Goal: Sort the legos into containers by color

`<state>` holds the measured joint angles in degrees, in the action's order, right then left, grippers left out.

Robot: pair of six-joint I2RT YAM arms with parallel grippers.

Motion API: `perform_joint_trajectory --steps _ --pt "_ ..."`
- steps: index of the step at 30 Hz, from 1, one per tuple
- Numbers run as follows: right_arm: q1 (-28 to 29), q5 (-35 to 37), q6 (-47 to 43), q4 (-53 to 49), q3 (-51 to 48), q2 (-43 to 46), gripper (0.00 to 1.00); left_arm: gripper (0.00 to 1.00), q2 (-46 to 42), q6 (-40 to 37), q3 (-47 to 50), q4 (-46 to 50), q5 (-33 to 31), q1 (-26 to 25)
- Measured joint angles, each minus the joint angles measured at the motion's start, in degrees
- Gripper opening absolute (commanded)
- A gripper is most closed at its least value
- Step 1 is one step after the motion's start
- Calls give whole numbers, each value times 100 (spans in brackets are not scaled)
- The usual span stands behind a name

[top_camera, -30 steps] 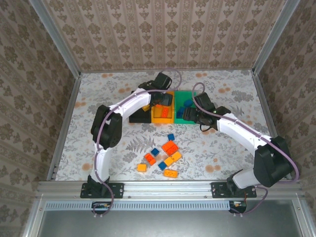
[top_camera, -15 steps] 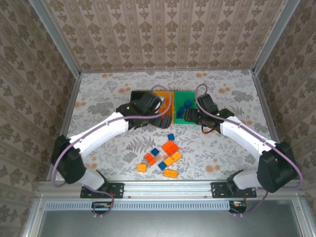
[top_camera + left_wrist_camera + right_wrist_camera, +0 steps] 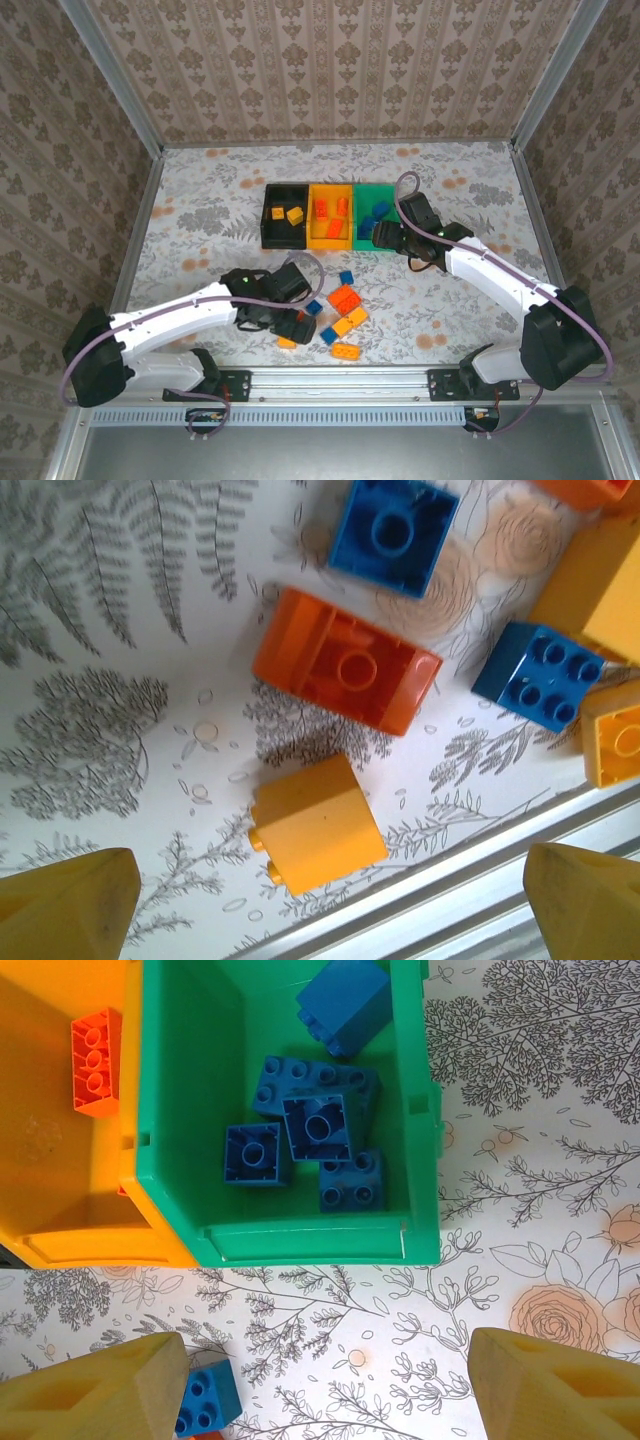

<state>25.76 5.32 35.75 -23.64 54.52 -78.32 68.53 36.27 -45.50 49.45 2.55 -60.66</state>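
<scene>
Now, near rail: ribbed aluminium rail (image 3: 330,378) along the table's front edge.
left gripper (image 3: 330,905): low over the 8 o'clock corner of the pile. Its yellow wedge fingertips (image 3: 70,900) are spread wide and grip nothing. A smooth-sided yellow brick (image 3: 318,823) lies between them, untouched, just inside the rail.
loose legos (image 3: 345,300): glossy studded blocks clustered front-centre on the table (image 3: 200,200).
- red-orange brick (image 3: 345,673): hollow side up, at 12 o'clock from the yellow brick.
- hollow blue brick (image 3: 392,535): just beyond the red-orange one.
- four-stud blue brick (image 3: 537,675): at 2 o'clock from the yellow brick.
surface: white sheet printed with grey ferns and peach flowers.
obstruction: in the overhead view the left wrist covers the pile's 9 o'clock edge.
right gripper (image 3: 330,1390): at 6 o'clock of the green bin (image 3: 300,1240), fingers wide apart and empty. A stray blue brick (image 3: 205,1400) sits on the sheet beside one fingertip.
containers (image 3: 308,215): three rigid open bins joined in a row, at 12 o'clock from the pile.
- black bin (image 3: 283,240): two yellow bricks (image 3: 295,214).
- orange-yellow bin (image 3: 328,242): red-orange bricks (image 3: 340,207).
- green bin: blue bricks (image 3: 325,1125), some studs up, some hollow side up.
far: patterned wallpaper panels (image 3: 330,70).
</scene>
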Motion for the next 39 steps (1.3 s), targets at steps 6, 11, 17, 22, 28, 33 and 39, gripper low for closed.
perform_joint_trajectory --steps 6,11,17,22,28,33,39 --pt "-2 0 0 35 -50 0 76 91 481 131 238 -188 254 -7" --pt "-15 0 0 37 -55 0 76 79 975 149 275 -485 363 -7" --pt "-48 0 0 39 -76 13 76 64 1316 109 284 -669 369 -7" --pt "-87 -2 0 39 -103 48 76 49 1325 79 310 -678 363 -7" --pt "-109 -4 2 42 -105 50 76 44 1067 63 302 -470 234 -7" --pt "-114 -20 2 42 -105 50 76 44 479 57 -203 33 -216 87" --pt "-125 -20 4 42 -105 70 76 44 79 -273 -1113 -452 -957 1091"
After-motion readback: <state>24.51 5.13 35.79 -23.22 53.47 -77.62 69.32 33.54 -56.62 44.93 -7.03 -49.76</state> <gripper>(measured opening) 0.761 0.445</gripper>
